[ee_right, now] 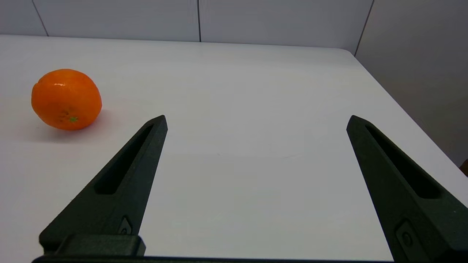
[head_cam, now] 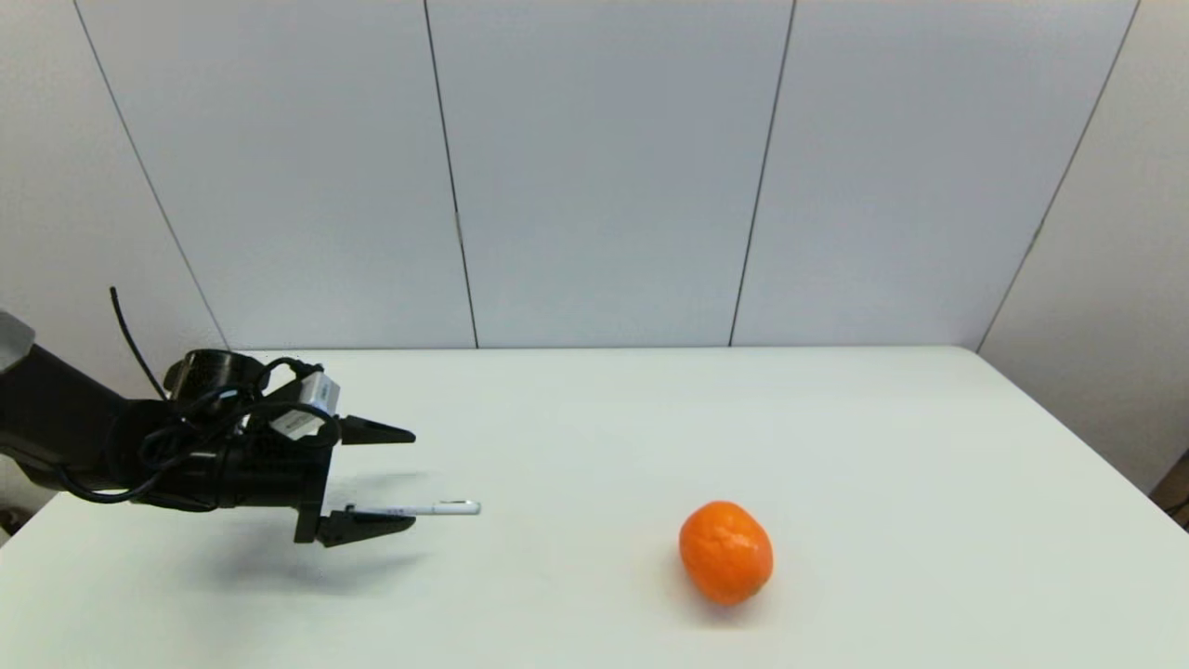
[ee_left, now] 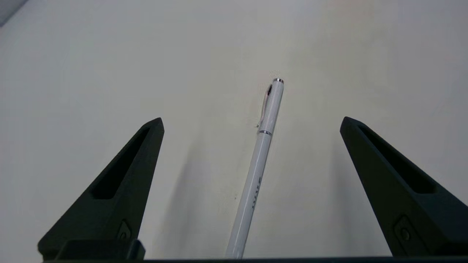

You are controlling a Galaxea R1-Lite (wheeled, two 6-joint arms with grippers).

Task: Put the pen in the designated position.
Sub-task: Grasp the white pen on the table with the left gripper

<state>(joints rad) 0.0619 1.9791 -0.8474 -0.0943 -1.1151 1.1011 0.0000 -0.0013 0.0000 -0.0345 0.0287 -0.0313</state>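
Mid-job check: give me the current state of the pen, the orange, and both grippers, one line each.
pen: lying flat on the table, between the open fingers, not gripped.
left gripper: open, low over the table's left side, straddling the pen.
right gripper: open, holding nothing, out of the head view.
orange: resting on the table, untouched, right of the pen.

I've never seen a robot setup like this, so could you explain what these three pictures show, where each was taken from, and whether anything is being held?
It is a two-armed robot at a white table. The wide picture comes from a camera on its head. The other two come from cameras on each wrist, looking out between that arm's two black fingers.

The left tool is at the table's left side, open, with a white pen lying on the table between its fingers, not gripped. An orange fruit sits farther right. The right tool is out of the head view; its own camera shows it open and empty, near the fruit. Nothing is held.
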